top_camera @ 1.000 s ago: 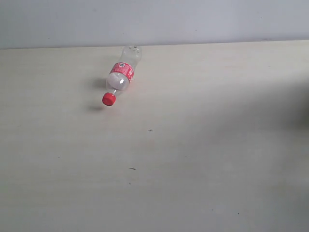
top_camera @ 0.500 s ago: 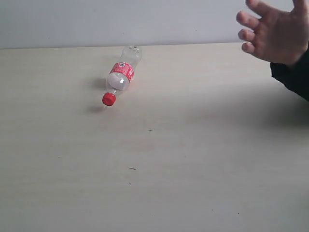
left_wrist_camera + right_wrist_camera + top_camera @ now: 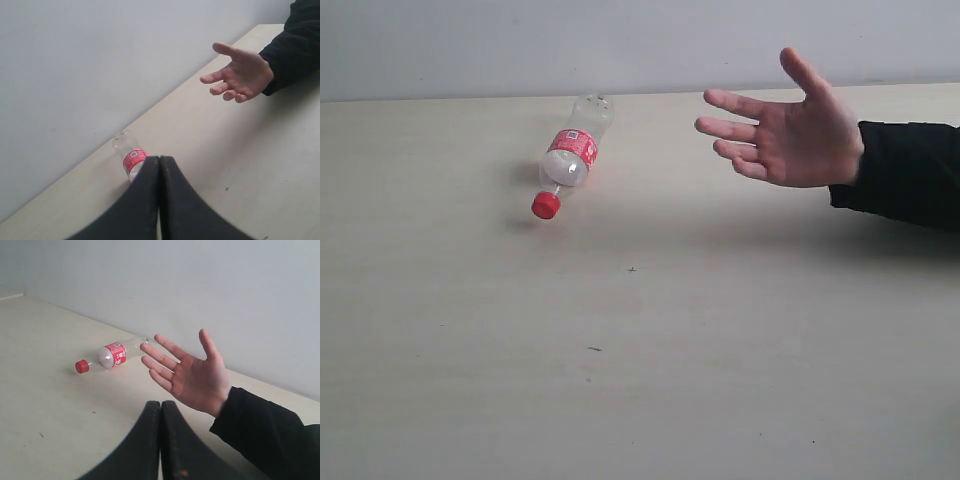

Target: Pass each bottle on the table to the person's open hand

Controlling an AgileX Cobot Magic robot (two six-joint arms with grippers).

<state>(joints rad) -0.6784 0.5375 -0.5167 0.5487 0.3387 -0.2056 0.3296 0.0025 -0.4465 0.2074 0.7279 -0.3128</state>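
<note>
One clear bottle with a red label and red cap [image 3: 570, 157] lies on its side near the table's [image 3: 640, 360] far edge, cap pointing toward the front left. It also shows in the left wrist view as the bottle [image 3: 129, 154] and in the right wrist view as the bottle [image 3: 110, 356]. The person's open hand [image 3: 790, 135], palm up with fingers spread and a black sleeve, hovers over the table to the bottle's right. My left gripper [image 3: 159, 162] is shut and empty, away from the bottle. My right gripper [image 3: 161, 407] is shut and empty, away from the hand [image 3: 192, 375]. No other bottles are in view.
A plain grey wall [image 3: 640, 40] runs along the table's far edge just behind the bottle. The black-sleeved forearm [image 3: 910, 180] reaches in from the right side. A few tiny dark specks [image 3: 632, 269] mark the tabletop.
The person's hand has come in from the right and moved left and down to hover palm up near the bottle. The bottle has stayed put.
</note>
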